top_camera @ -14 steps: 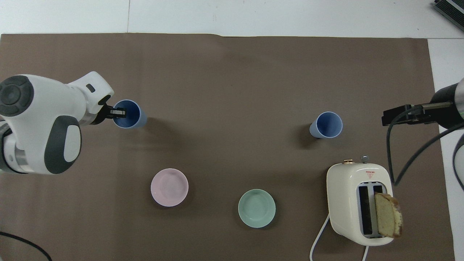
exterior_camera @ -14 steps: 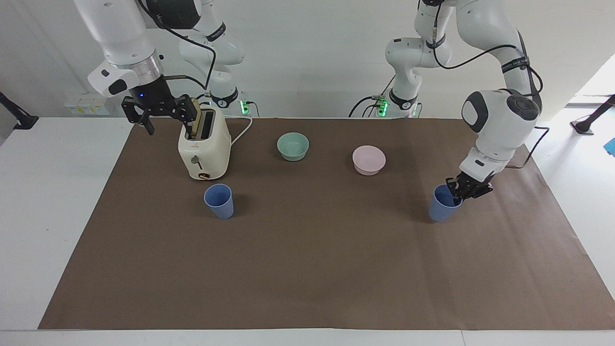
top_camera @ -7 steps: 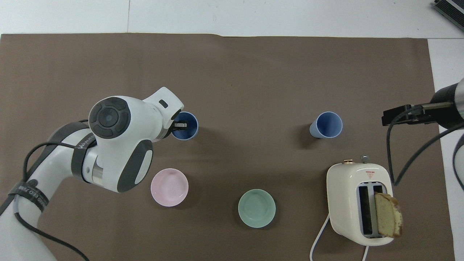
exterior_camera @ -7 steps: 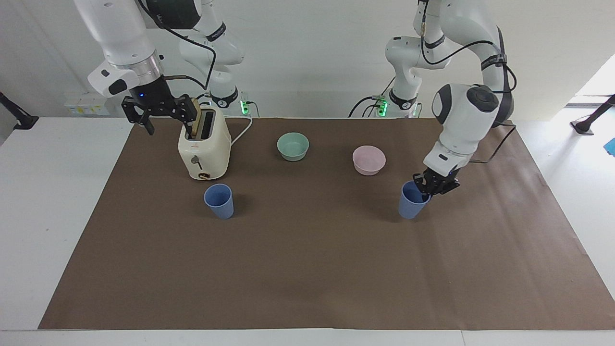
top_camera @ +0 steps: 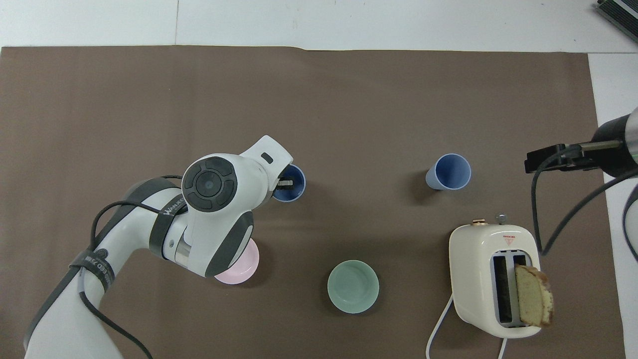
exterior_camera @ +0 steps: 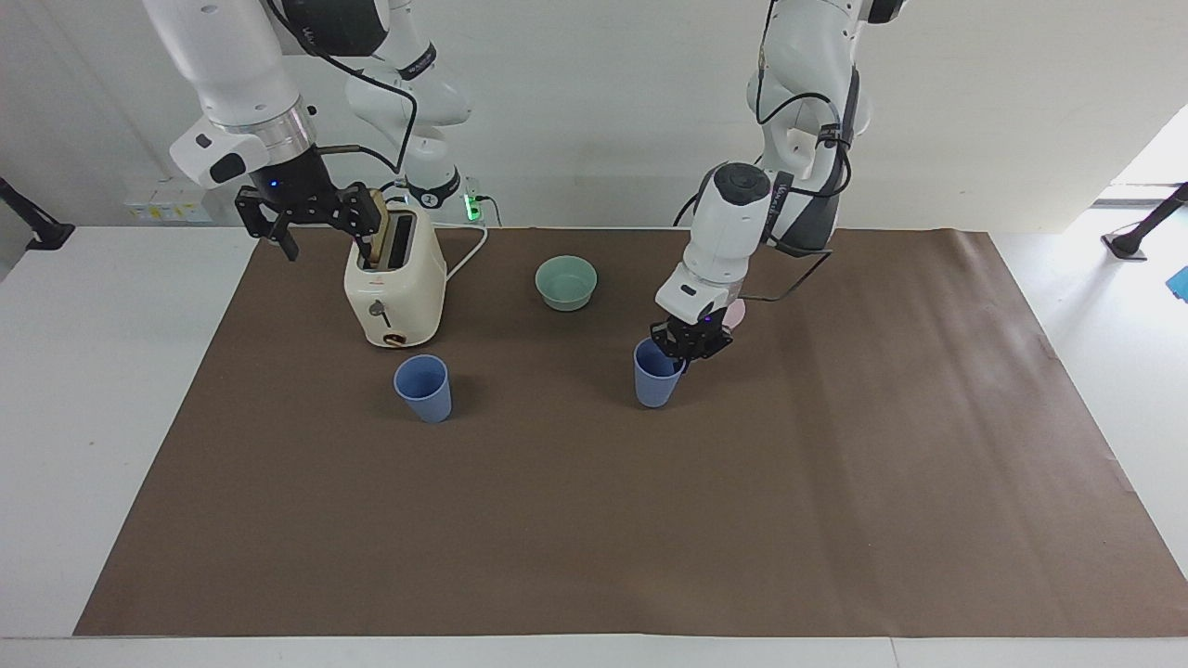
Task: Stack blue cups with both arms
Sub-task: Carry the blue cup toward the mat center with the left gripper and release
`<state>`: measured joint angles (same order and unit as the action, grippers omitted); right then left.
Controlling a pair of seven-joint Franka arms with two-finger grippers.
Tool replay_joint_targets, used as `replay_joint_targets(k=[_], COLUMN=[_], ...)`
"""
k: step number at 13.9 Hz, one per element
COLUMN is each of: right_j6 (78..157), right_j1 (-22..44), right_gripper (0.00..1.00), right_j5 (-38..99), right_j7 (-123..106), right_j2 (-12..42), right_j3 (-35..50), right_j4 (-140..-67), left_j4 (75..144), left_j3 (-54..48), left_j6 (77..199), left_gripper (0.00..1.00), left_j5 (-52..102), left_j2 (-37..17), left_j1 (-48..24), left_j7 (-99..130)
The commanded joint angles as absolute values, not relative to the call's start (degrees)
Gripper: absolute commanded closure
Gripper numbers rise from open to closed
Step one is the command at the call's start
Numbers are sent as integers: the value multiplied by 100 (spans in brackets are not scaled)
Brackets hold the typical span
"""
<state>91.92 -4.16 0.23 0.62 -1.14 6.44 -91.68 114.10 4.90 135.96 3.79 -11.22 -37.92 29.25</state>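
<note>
The two blue cups are small matte tumblers, tapered toward the base, with no handles, both upright and mouth up on the brown paper that covers the table (exterior_camera: 594, 520). They look alike in shape and shade.

One blue cup (exterior_camera: 423, 387) stands free, just farther from the robots than the cream toaster (exterior_camera: 393, 283), toward the right arm's end of the table. A slice of bread (top_camera: 533, 295) sticks up out of one toaster slot.

The other blue cup (exterior_camera: 657, 372) is near the middle of the table, farther from the robots than the pink bowl (top_camera: 238, 267), which the left arm mostly hides. The left gripper (exterior_camera: 688, 340) has its jaws closed on this cup's rim, one finger inside the mouth and one outside, on the side toward the left arm's end of the table. Whether the cup's base touches the paper cannot be told.

The right gripper (exterior_camera: 306, 215) hangs in the air beside the toaster's top, over the table's edge at the right arm's end, its jaws spread wide and holding nothing.

A teal bowl (exterior_camera: 566, 281) sits between the toaster and the pink bowl.

Compared with a second ago, the held cup has travelled from the left arm's end of the table to a spot near the middle, much closer to the free cup. The left arm has swung in with it. The right arm, the free cup, the toaster and both bowls have not moved.
</note>
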Motion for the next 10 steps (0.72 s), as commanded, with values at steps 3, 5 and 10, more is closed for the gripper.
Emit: replay_joint_targets(k=[3,5,10], right_j6=[9325,9325,9666], right_j1=[-501,-501,-501], right_gripper=[0,0,0], right_j5=[123,123,123], right_j7=[106,105,114], right_j2=[-281,-290,-290], right_j3=[668,659,650], right_j4=[-9404,-9474,-9737], left_j4=[11399,11391,11338], left_j3=[571,571,580], left_j6=[13641,13623,13544], left_gripper=[98,74,34], left_j5=[378,387,378], left_j2=[-1169,-1169,-1152], left_j1=[-3981,-3990,-3990], left_j7=[3067,3059,3015])
